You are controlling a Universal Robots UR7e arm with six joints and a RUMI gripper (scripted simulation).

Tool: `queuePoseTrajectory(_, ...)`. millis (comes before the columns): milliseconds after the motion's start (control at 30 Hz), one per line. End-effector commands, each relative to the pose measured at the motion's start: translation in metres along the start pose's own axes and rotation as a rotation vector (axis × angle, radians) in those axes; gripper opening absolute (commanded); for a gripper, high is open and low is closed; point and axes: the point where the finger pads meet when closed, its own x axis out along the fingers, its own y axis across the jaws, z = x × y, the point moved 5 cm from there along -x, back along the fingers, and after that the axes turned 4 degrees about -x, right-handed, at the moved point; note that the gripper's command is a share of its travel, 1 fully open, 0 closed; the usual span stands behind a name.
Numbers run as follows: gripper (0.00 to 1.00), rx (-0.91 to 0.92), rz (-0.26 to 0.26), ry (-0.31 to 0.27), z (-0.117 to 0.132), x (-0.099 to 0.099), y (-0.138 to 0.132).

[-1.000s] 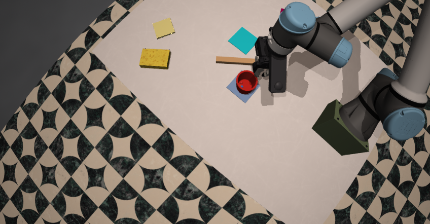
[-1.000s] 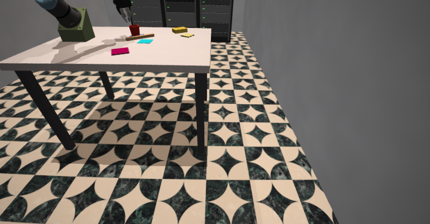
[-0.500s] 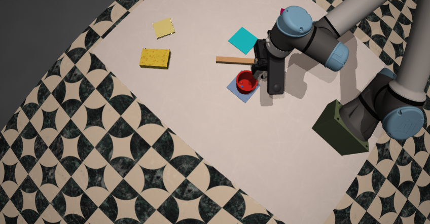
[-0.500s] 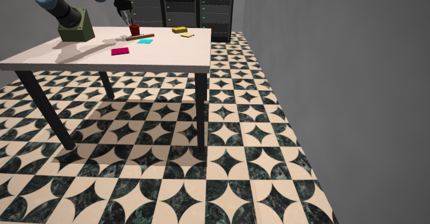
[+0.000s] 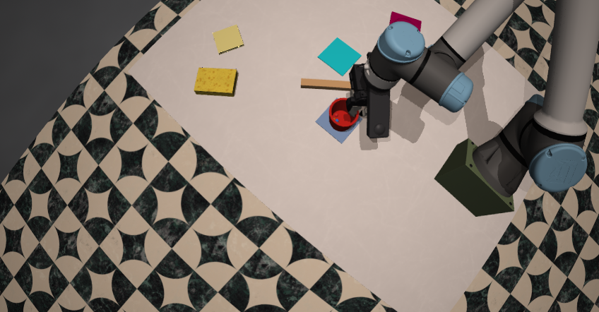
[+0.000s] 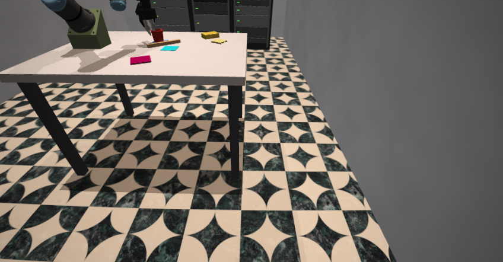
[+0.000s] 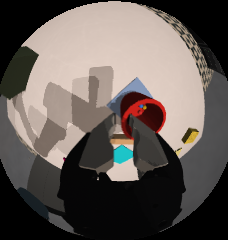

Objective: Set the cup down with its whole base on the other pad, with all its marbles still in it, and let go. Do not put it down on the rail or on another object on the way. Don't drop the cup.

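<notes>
Your main risk is a thin rim pinch: if the red cup (image 5: 342, 116) tilts or slips in the lift, its marbles (image 5: 336, 120) spill, or its base clips the wooden rail (image 5: 323, 83) beside it. The cup stands on the grey-blue pad (image 5: 325, 123) near the middle of the table (image 5: 252, 162). Your fingers are only narrowly apart, straddling the cup's wall, apparently not yet clamped on it.
</notes>
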Motion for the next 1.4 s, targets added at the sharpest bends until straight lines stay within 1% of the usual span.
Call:
queuePoseTrajectory(0,0.11,-0.001,0.006,-0.004,0.0002,0.0070,-0.0004)
queuePoseTrajectory(667,0.11,0.000,0.008,-0.006,0.0009,0.0065,0.0003)
queuePoseTrajectory(1367,0.09,0.000,0.008,-0.006,0.0009,0.0065,0.0003)
